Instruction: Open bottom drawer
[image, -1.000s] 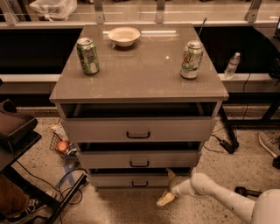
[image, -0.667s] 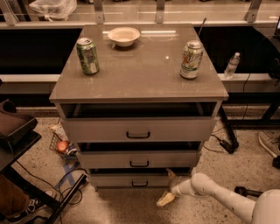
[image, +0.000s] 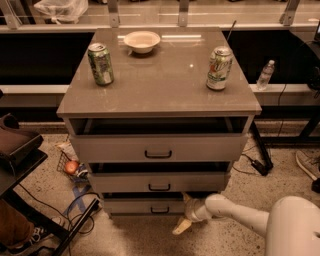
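Observation:
The grey cabinet (image: 160, 85) has three drawers, each pulled out a little. The bottom drawer (image: 145, 205) has the slimmest front and a small dark bar handle (image: 160, 210). My gripper (image: 183, 213) is low at the floor, just right of that handle, in front of the drawer's right part. Its two beige fingers are spread, one (image: 187, 199) pointing up at the drawer's top edge and one pointing down-left toward the floor. It holds nothing. My white arm (image: 240, 216) comes in from the lower right.
Two green cans (image: 100, 63) (image: 219, 68) and a white bowl (image: 142, 41) stand on the cabinet top. A dark cart (image: 20, 150), cables and a small basket with a red fruit (image: 71, 167) are on the left floor. A bottle (image: 265, 75) and cables are at right.
The gripper has shifted very slightly left along the bottom drawer front. The drawers look unchanged.

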